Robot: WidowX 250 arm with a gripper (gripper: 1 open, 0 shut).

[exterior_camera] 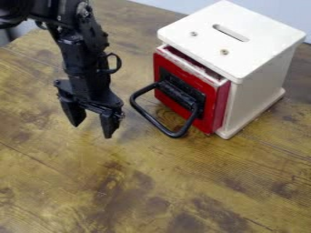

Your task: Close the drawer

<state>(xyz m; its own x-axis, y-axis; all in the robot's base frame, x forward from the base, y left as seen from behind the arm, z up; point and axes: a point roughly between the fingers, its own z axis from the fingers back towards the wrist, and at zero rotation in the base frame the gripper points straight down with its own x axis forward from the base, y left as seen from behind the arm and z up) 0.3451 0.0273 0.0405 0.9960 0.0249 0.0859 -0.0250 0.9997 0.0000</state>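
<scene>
Black robot arm (83,45) — chunky segments, two-fingered pincer (93,126), looping cable (113,61)

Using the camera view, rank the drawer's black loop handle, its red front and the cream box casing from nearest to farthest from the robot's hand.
1. Loop handle: right beside the hand, on its box side.
2. Red front: behind the handle.
3. Cream casing: farthest, around the drawer.

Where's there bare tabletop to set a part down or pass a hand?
Brown wooden table: bare below the black jaws and the red-fronted drawer. Crowded: the narrow gap between jaws and the black loop handle.
</scene>
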